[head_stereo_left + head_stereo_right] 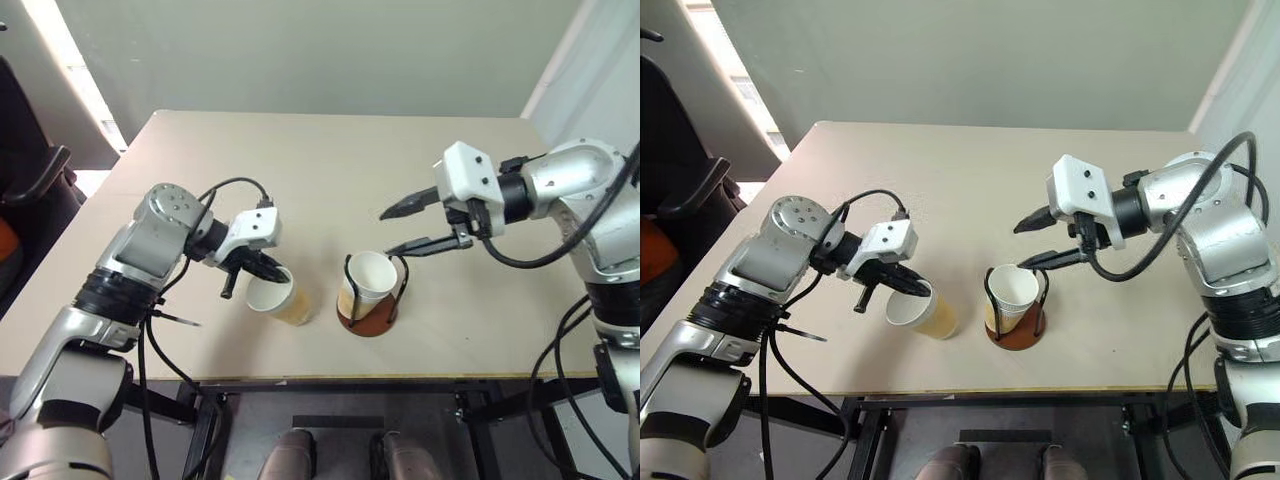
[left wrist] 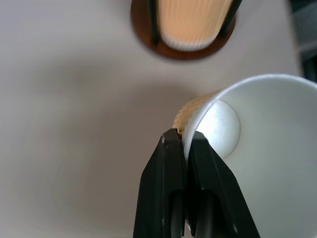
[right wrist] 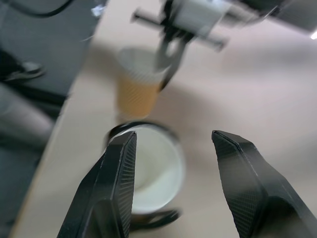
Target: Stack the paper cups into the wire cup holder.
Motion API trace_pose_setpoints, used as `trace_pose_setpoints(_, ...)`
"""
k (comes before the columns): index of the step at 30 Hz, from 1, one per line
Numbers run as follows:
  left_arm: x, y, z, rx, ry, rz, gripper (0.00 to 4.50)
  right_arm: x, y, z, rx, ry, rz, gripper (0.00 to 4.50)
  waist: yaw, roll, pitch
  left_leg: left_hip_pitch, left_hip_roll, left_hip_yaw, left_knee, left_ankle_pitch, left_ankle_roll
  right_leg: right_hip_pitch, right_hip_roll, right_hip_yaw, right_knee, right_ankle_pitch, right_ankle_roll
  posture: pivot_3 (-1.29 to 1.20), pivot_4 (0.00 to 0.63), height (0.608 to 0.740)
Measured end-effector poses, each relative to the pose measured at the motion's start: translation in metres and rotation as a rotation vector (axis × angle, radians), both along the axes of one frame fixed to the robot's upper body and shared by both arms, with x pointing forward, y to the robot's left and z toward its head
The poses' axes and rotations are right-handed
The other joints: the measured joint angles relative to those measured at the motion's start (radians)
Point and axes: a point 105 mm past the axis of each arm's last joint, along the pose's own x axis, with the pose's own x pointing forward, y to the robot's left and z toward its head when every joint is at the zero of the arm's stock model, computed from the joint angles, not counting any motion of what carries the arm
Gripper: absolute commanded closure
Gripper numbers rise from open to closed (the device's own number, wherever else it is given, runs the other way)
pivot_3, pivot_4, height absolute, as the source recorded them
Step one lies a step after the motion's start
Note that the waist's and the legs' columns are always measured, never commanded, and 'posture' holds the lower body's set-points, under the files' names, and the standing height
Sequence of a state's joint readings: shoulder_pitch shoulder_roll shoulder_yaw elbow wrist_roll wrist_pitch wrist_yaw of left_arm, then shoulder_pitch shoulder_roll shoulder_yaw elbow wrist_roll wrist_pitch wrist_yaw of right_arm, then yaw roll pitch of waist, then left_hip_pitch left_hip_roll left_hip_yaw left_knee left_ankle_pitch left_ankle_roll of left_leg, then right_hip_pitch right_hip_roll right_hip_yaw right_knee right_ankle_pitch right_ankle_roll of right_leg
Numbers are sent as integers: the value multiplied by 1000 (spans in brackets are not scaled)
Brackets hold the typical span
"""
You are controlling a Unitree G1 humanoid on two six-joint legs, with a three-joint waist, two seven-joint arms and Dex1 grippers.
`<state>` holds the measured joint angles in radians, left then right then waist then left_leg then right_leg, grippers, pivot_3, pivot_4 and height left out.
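Note:
My left gripper [image 1: 272, 268] is shut on the rim of a paper cup [image 1: 278, 300], one finger inside and one outside, as the left wrist view shows at the cup [image 2: 262, 124]. That cup is tilted, low at the table's front. Just to its right stands the wire cup holder [image 1: 371, 322], its reddish-brown base and black loops around another paper cup [image 1: 368, 276] that sits upright in it. My right gripper [image 1: 387, 232] hangs open just above and behind the holder, nothing between its fingers [image 3: 116, 178]; it looks down on the cup in the holder [image 3: 153, 168].
The beige table [image 1: 330, 160] is bare behind the cups. Its front edge [image 1: 400, 378] runs close to the holder and the held cup. A dark chair [image 1: 25, 190] stands off the table's left side.

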<state>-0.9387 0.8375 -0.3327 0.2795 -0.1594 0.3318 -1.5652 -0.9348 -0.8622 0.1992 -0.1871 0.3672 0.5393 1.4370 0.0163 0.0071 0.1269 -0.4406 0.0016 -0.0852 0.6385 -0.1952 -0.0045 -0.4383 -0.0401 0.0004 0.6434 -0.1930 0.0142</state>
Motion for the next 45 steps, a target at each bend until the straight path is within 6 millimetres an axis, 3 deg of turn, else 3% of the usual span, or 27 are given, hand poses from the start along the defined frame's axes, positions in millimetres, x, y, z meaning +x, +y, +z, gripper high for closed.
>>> trace_pose_setpoints(3,1,-7,45,-101,-96,-39,4447,-9,-14,4,1,41,1,1977,5,0,0,-4,0,0,2,0,0,-2,0,0,-1,0,0,0,150,740)
trace_pose_setpoints(5,-3,-18,94,-209,-199,-100,4447,-15,-25,14,44,63,-5,1977,8,0,0,-5,0,0,4,0,0,-2,0,0,-1,0,1,0,150,740)
trace_pose_setpoints(7,-10,-27,127,-281,-263,-166,4447,-17,-31,23,90,69,-11,1977,7,0,0,-6,-1,2,6,0,1,-2,0,1,-2,-1,2,0,150,740)
trace_pose_setpoints(10,-20,-46,155,-358,-291,-269,4447,-17,-40,29,129,71,-39,1977,6,0,0,-5,-1,3,7,-2,4,-1,-2,2,-2,0,6,0,150,740)
trace_pose_setpoints(13,-23,-64,150,-344,-239,-345,4447,-15,-44,26,134,77,-67,1977,6,0,0,-5,-1,4,8,-3,6,-1,-2,2,-2,4,14,0,150,740)
trace_pose_setpoints(20,-13,-115,105,-172,-125,-478,4447,-18,-44,17,127,69,-102,1977,11,1,1,-10,-1,5,14,-4,9,-1,-3,3,-3,5,19,0,150,740)
trace_pose_setpoints(36,1,-124,71,-27,-117,-516,4447,-26,-46,14,123,60,-160,1977,21,2,1,-17,-5,9,29,-11,7,0,-6,6,-3,-1,35,0,150,740)
trace_pose_setpoints(45,0,-139,72,18,-173,-570,4447,-25,-47,12,123,55,-174,1977,25,2,1,-15,-5,10,29,-11,7,1,-6,6,-3,-2,36,0,150,740)
